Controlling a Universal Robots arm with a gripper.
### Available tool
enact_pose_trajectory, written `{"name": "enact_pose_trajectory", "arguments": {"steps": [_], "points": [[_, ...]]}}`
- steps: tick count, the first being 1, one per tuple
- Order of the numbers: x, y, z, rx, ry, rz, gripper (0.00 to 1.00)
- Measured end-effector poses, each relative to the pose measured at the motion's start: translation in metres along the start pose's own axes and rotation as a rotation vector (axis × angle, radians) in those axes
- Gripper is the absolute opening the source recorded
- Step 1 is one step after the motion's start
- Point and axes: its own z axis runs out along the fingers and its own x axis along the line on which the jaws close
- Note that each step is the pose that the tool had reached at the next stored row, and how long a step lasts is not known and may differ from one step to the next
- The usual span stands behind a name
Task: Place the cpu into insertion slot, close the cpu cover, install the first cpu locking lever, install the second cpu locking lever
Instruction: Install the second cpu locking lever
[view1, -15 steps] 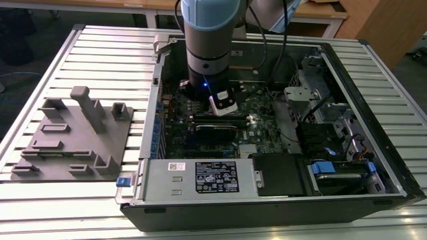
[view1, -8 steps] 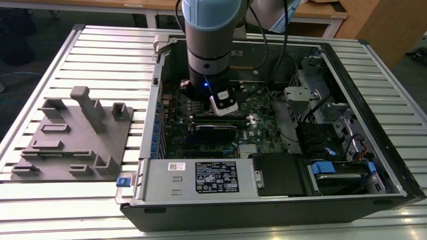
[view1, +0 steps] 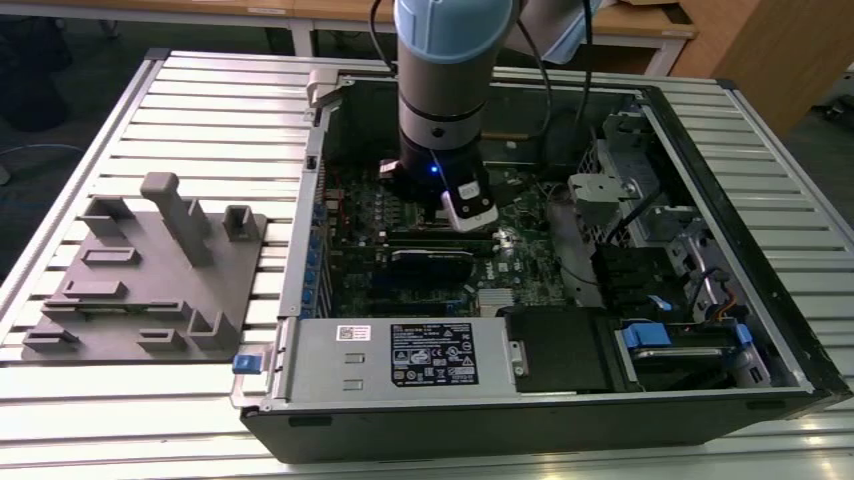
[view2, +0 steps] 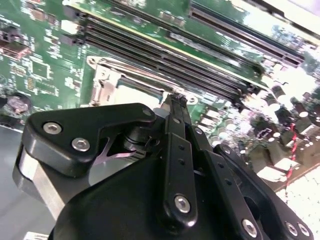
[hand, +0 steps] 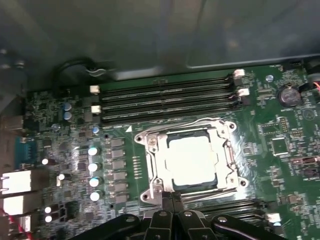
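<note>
Pincer (hand: 167, 197) with fingers drawn together, empty, tips at the edge of the cpu cover (hand: 150, 165).

Exterior view: the arm (view1: 447, 90) reaches down into the open computer case (view1: 747, 250), its wrist hiding the pincer tips and the socket beneath them; the motherboard (view1: 400, 225) lies around it, and a grey fixture block (view1: 147, 270) sits well apart on the slatted table (view1: 200, 110). First wrist view: just ahead of the pincer tips, the cpu (hand: 192, 160) sits seated in the insertion slot (hand: 172, 187), its pale top showing through the cover's central opening; memory slots (hand: 165, 97) lie beyond it. Second wrist view: the closed fingers (view2: 175, 107) meet at a point beside the cover's silvery corner (view2: 102, 85); the pincer body hides part of the cpu top.
</note>
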Motion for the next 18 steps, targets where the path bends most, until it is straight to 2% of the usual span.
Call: {"name": "enact_pose_trajectory", "arguments": {"steps": [2,5,6,9,10,12,13,15,18], "points": [[0.0000,0.0021,0.0004,0.0002,-0.0001,0.000,0.11],[0.0010,0.0094,0.0021,0.0005,-0.0002,0.000,0.11],[0.0015,0.0123,0.0027,0.0025,-0.0003,0.000,0.11],[0.0025,0.0192,0.0044,0.0163,-0.0026,0.000,0.11],[0.0027,0.0207,0.0047,0.0230,-0.0036,0.000,0.11],[0.0030,0.0231,0.0052,0.0429,-0.0065,0.000,0.11],[0.0030,0.0241,0.0055,0.0483,-0.0074,0.000,0.11],[0.0011,0.0264,0.0061,0.0505,-0.0078,0.000,0.11],[-0.0060,0.0297,0.0069,0.0514,-0.0079,0.000,0.11]]}}
